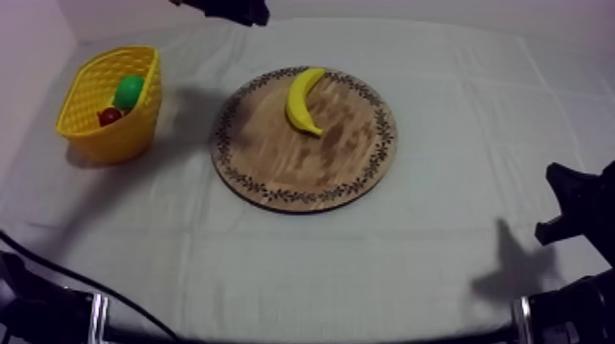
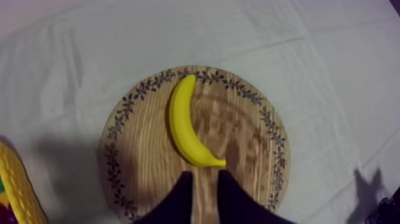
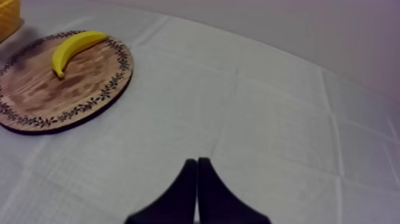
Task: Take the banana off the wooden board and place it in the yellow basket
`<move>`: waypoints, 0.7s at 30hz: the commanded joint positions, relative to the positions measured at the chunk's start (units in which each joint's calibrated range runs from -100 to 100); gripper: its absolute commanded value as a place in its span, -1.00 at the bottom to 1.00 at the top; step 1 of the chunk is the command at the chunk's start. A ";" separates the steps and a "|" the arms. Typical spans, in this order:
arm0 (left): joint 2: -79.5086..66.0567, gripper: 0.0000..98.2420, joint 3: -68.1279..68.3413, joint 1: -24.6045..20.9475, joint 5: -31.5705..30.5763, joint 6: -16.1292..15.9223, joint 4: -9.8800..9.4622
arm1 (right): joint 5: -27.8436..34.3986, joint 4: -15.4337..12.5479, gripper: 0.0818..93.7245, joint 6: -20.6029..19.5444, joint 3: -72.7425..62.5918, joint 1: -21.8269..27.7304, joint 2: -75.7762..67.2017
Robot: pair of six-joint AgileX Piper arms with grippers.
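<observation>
A yellow banana (image 1: 305, 99) lies on the far part of the round wooden board (image 1: 275, 165) in the middle of the table. The yellow basket (image 1: 96, 123) stands at the far left, tilted, and holds a green pear (image 1: 130, 91) and a small red fruit (image 1: 110, 116). My left arm (image 1: 229, 9) hangs high behind the board. Its gripper (image 2: 205, 179) is open above the board's rim (image 2: 119, 173), just short of the banana (image 2: 186, 128), with nothing between the fingers. My right gripper (image 3: 197, 162) is shut on nothing over bare cloth, well to the right of the board (image 3: 36, 113).
The right arm (image 1: 572, 206) rests low at the table's right edge. Bare cloth lies between the board and the basket and all along the front. A corner of the basket (image 2: 15, 184) shows beside the board in the left wrist view.
</observation>
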 commanded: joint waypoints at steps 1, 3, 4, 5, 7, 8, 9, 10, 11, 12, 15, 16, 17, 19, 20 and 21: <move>2.55 -0.11 -1.72 0.34 2.19 1.60 -0.37 | 0.01 -0.03 -0.99 0.02 -0.03 0.01 0.00; 4.58 0.11 -3.68 0.92 4.17 2.97 -0.92 | 0.01 -0.03 -0.99 0.02 -0.03 0.01 0.00; 5.61 0.20 -4.72 1.21 5.11 3.57 -1.16 | 0.01 -0.03 -0.99 0.02 -0.03 0.01 0.00; 6.66 0.29 -5.78 1.49 5.99 4.12 -1.36 | 0.01 -0.03 -0.99 0.02 -0.03 0.01 0.00; 8.72 0.43 -7.74 1.95 7.42 4.96 -1.59 | 0.01 -0.03 -0.99 0.02 -0.03 0.01 0.00; 9.72 0.48 -8.63 2.13 7.97 5.24 -1.60 | 0.01 -0.03 -0.99 0.02 -0.03 0.01 0.00; 10.70 0.52 -9.42 2.25 8.45 5.48 -1.58 | 0.01 -0.03 -0.99 0.02 -0.03 0.01 0.00; 11.65 0.55 -10.11 2.35 8.87 5.67 -1.56 | 0.01 -0.03 -0.99 0.02 -0.03 0.01 0.00; 12.59 0.58 -10.73 2.43 9.23 5.82 -1.52 | 0.01 -0.03 -0.99 0.02 -0.03 0.01 0.00; 13.49 0.60 -11.23 2.46 9.53 5.93 -1.47 | 0.01 -0.03 -0.99 0.02 -0.03 0.01 0.00; 16.08 0.64 -12.23 2.34 10.33 6.10 -1.17 | 0.01 -0.03 -0.99 0.02 -0.03 0.01 0.00; 16.91 0.65 -12.44 2.27 10.52 6.08 -1.06 | 0.01 -0.03 -0.99 0.02 -0.03 0.01 0.00; 17.73 0.66 -12.63 2.17 10.67 6.03 -0.97 | 0.01 -0.03 -0.99 0.02 -0.03 0.01 0.00; 19.47 0.67 -13.22 2.02 11.17 5.90 -0.86 | 0.01 -0.03 -0.99 0.02 -0.03 0.01 0.00; 20.42 0.67 -13.71 1.96 11.49 5.79 -0.83 | 0.01 -0.03 -0.99 0.02 -0.03 0.01 0.00; 21.40 0.67 -14.32 1.91 11.84 5.67 -0.85 | 0.01 -0.03 -0.99 0.02 -0.03 0.01 0.00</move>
